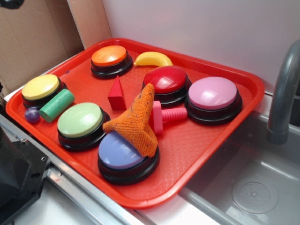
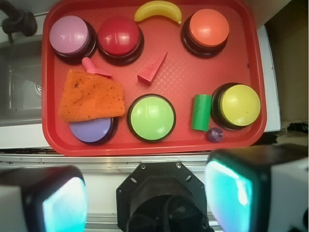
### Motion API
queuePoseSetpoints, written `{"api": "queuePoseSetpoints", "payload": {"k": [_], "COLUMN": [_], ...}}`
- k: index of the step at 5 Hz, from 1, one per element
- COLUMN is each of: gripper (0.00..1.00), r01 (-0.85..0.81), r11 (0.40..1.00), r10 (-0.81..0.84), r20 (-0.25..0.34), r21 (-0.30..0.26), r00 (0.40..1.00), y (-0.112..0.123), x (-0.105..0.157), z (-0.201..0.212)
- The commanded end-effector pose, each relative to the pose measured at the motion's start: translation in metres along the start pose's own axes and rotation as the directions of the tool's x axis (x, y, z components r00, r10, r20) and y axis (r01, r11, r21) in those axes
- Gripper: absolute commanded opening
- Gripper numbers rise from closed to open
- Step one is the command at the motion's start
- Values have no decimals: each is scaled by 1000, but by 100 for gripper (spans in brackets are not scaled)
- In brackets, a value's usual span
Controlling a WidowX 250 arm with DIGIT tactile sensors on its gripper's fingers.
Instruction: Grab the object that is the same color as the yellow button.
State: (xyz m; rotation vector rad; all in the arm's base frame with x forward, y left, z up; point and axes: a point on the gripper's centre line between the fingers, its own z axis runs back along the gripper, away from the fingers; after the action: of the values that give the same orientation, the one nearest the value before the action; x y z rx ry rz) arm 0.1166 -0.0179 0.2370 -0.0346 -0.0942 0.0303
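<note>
The yellow toy banana (image 1: 153, 59) lies at the far edge of the red tray (image 1: 187, 154), between the orange button (image 1: 110, 57) and the red button (image 1: 166, 80). In the wrist view the banana (image 2: 158, 10) is at the top centre. The yellow button (image 1: 41, 88) sits at the tray's left corner; in the wrist view it (image 2: 240, 105) is at the right. My gripper (image 2: 147, 193) is open and empty, high above the tray's near edge, far from the banana. Its two pads (image 2: 63, 203) frame the robot base below.
The tray also holds a green button (image 1: 80, 121), a purple button (image 1: 121, 152) under an orange cloth (image 1: 136, 121), a pink button (image 1: 213, 94), a red wedge (image 1: 116, 94), a pink bolt (image 1: 165, 115), a green cylinder (image 1: 57, 105) and a small purple ball (image 1: 32, 115). A sink (image 1: 248, 178) with a faucet (image 1: 283, 93) lies to the right.
</note>
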Motion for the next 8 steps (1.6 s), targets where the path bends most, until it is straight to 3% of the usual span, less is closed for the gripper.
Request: {"api": "queuePoseSetpoints", "payload": {"k": [1,3,5,7,8], "gripper": [100,100,100,100,100], "r01": [0,253,379,511,595], "r11": [1000,958,903,839,778], "r10": [0,-256,-396,-538,-623], "r20": [0,6,49,143,122], "r21": [0,134,201,188,204], "r00": [1000,967,917,830,773], "y": [0,4,33,56,63], "x": [0,63,129,176,193], "z": [0,-36,-83,-126,-148]}}
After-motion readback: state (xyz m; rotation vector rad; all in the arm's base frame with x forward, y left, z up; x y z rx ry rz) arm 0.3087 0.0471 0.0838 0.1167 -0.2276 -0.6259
